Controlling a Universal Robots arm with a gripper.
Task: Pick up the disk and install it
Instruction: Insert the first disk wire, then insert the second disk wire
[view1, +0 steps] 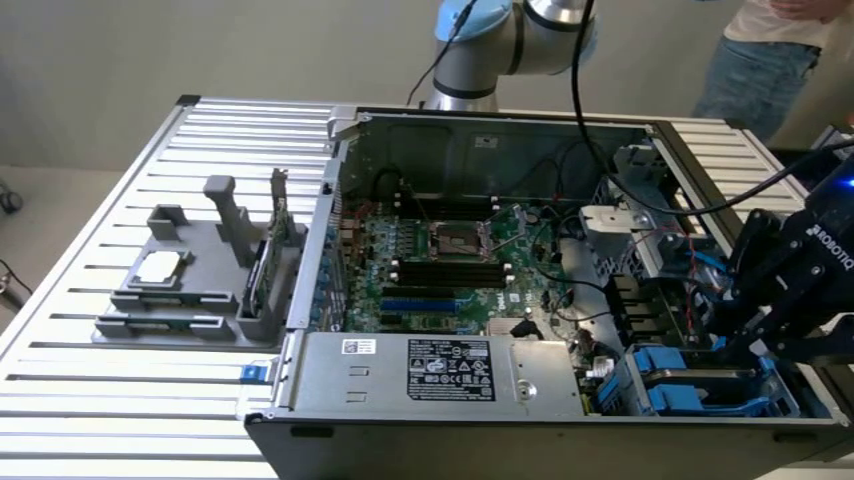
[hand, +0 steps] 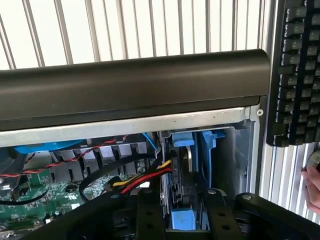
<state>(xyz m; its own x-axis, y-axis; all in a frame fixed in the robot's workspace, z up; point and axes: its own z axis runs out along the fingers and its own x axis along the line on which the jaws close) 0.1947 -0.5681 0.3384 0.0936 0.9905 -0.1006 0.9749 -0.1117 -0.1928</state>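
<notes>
The black gripper (hand: 187, 210) is hanging over the drive bay with its jaws standing partly apart on either side of the blue-framed silver-grey disk (hand: 186, 180), which is sitting upright in the bay between them; a grip cannot be told. The gripper's body is reading "ROBOTIQ" in white letters, and the arm is reaching down into the open grey computer case (view1: 534, 425).
</notes>
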